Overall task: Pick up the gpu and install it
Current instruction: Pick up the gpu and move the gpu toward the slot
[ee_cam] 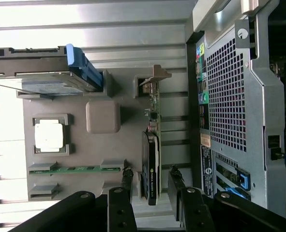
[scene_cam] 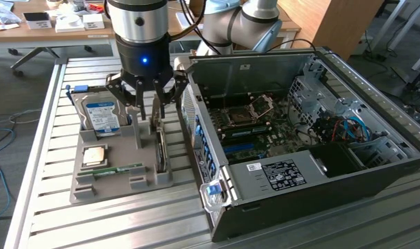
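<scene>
The gpu [scene_cam: 159, 151] stands on edge in a slot of the grey holder tray [scene_cam: 92, 189], a thin dark card with its silver bracket at the end. In the wrist view the gpu [ee_cam: 151, 159] is seen edge-on, with the bracket [ee_cam: 155, 75] at its far end. My gripper [scene_cam: 154, 110] hangs directly over the card, open, fingers pointing down. One finger [ee_cam: 127, 180] is on each side of the card's near end, with a small gap either side, so the gripper [ee_cam: 151, 182] straddles the card without touching it.
The same tray holds a hard drive [scene_cam: 101, 115] with a blue-white label, a square CPU [scene_cam: 94, 154] and a green memory stick [scene_cam: 120, 169]. The open computer case [scene_cam: 307, 176] lies close beside the tray, its motherboard [scene_cam: 255, 129] exposed. All rest on a slatted metal table [scene_cam: 51, 155].
</scene>
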`<state>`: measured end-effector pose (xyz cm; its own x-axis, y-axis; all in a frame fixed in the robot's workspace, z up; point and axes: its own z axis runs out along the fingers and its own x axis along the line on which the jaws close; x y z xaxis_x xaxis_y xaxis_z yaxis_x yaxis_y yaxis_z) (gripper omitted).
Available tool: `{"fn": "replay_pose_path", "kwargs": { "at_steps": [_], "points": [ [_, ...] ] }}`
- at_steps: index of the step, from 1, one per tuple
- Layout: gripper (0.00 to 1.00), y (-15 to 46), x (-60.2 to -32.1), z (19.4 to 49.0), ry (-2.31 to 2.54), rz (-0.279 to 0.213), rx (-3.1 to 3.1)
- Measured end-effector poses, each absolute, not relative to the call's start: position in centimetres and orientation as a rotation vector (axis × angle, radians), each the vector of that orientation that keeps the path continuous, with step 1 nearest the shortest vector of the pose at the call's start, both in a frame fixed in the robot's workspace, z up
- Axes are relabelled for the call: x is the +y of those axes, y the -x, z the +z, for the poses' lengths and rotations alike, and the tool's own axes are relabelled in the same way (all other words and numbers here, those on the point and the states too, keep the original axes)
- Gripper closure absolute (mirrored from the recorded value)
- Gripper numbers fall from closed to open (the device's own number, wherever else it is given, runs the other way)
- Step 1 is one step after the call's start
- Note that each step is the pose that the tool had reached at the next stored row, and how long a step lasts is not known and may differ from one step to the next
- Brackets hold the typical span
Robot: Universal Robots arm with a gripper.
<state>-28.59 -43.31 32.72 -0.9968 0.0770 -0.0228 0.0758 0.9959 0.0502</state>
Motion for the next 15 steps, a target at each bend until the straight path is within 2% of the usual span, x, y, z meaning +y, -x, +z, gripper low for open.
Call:
{"fn": "replay_pose_path", "kwargs": {
  "at_steps": [15],
  "points": [
    [0.57,28.44,-43.31,32.55,-0.119,0.077,3.114]
  ]
}}
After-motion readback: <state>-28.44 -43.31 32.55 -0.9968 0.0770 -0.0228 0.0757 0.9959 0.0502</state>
